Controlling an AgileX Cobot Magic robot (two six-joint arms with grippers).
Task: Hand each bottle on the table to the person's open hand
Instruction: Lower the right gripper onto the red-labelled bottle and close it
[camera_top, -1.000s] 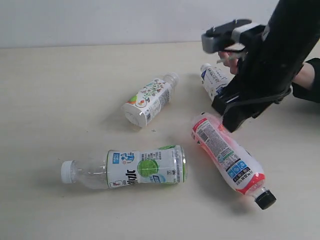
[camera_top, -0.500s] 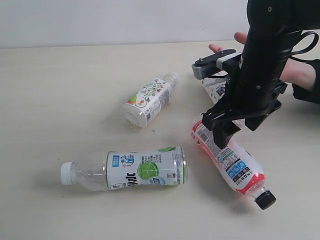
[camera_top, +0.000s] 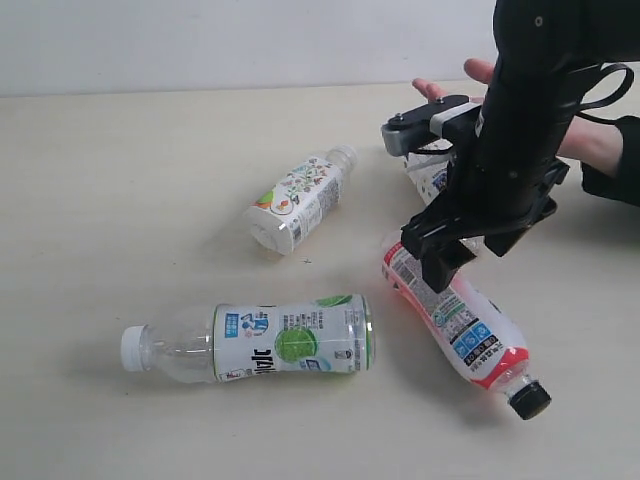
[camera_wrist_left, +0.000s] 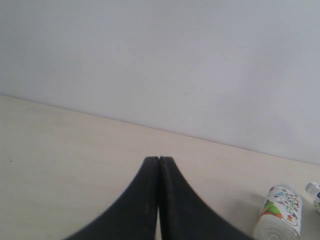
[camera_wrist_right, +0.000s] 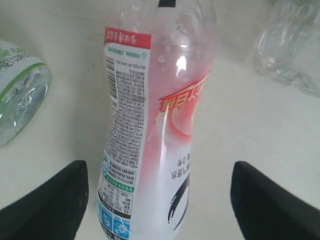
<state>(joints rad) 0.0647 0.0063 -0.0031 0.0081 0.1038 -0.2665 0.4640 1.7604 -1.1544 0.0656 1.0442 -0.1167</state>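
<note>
Four bottles lie on the table (camera_top: 130, 170). The white-and-green bottle (camera_top: 285, 338) is at the front and the colourful-print bottle (camera_top: 300, 200) behind it. The red-and-white bottle (camera_top: 460, 320) has a black cap. The white-and-blue bottle (camera_top: 430, 178) is half hidden by my right arm. My right gripper (camera_top: 468, 255) hangs open over the red-and-white bottle (camera_wrist_right: 150, 125), whose body lies between the spread right gripper (camera_wrist_right: 157, 172) fingers without touching them. The person's open hand (camera_top: 592, 140) waits at the back right. My left gripper (camera_wrist_left: 159, 160) is shut on nothing, above bare table.
In the right wrist view the white-and-green bottle's base (camera_wrist_right: 20, 95) lies to one side, and a clear bottle body (camera_wrist_right: 290, 50) whose label does not show lies farther off. The left wrist view shows the colourful-print bottle (camera_wrist_left: 280, 217) and a pale wall (camera_wrist_left: 160, 60).
My right gripper has come down from beside the person's hand to just over the red-and-white bottle, and its jaws have spread wider. The bottles have not moved.
</note>
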